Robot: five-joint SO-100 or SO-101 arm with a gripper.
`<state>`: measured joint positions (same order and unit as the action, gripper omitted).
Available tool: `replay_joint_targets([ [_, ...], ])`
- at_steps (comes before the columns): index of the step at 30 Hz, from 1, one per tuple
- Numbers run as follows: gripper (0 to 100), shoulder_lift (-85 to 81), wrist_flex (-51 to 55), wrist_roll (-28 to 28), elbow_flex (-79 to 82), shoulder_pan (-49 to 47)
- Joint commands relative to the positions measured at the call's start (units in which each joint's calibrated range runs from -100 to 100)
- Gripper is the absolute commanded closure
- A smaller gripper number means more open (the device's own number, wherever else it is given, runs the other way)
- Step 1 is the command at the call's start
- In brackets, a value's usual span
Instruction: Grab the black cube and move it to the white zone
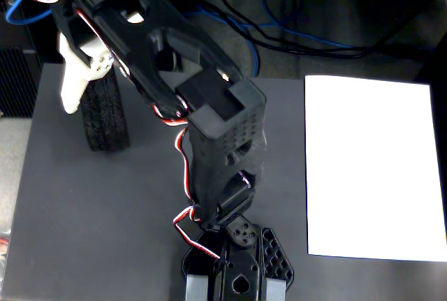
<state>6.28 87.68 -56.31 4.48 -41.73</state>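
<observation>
The black cube (106, 121), a rough oblong foam block, is at the far left of the dark grey mat in the fixed view. Its upper end is tucked under my gripper (94, 102). The gripper's white finger (70, 88) lies right against the block's left side. The other finger is hidden under the black arm, so the grip itself does not show. The white zone (374, 168), a white sheet of paper, lies on the right side of the mat, far from the block and the gripper.
The arm's base (237, 266) stands at the mat's front, and the arm stretches up and to the left. Blue and black cables (293, 32) run behind the mat. The grey mat (91, 224) ends at the left and back.
</observation>
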Motion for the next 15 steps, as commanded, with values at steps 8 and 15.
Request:
replay_joint_targets([
  [8, 65, 21.56, -9.72, 0.26, -0.58, 0.67],
  [15, 98, 21.48, -9.55, 6.6, -1.4, 0.6],
])
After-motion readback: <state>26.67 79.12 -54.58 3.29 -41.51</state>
